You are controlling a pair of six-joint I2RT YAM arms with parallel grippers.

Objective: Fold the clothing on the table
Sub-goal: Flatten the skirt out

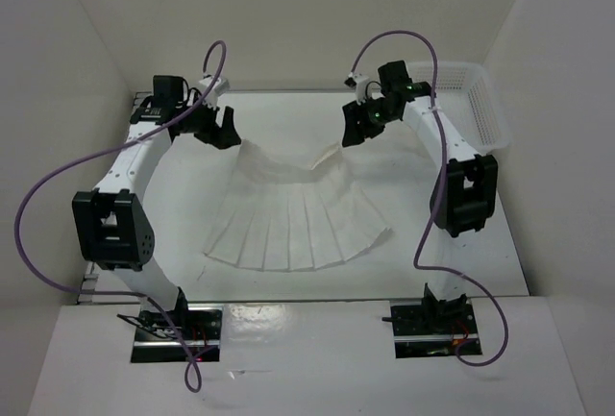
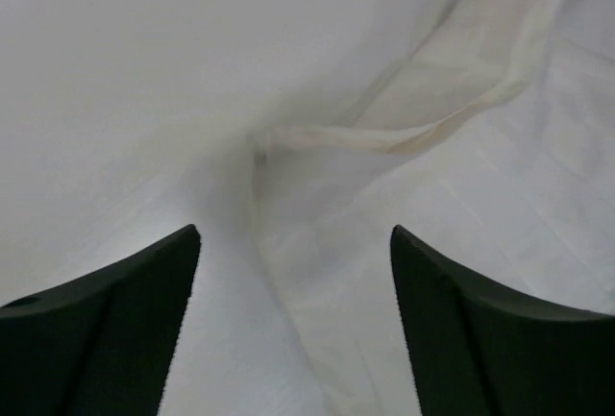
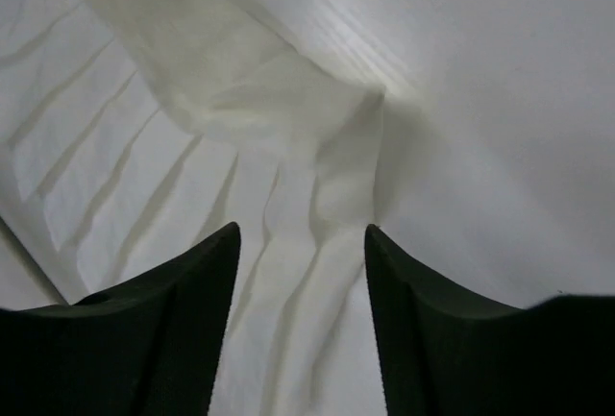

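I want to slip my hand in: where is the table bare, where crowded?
Bare: the table strip between the clothing and the arm bases, and the far strip behind it. Crowded: its far corners, by the left gripper and right gripper.

— Where does the top view sit?
— High at six o'clock, facing twelve, taking in the whole tabletop (image 1: 183, 233).
— And the wrist views?
— Close, looking down past the left hand (image 2: 293, 233) and right hand (image 3: 301, 229). All three share the clothing (image 1: 288, 219).
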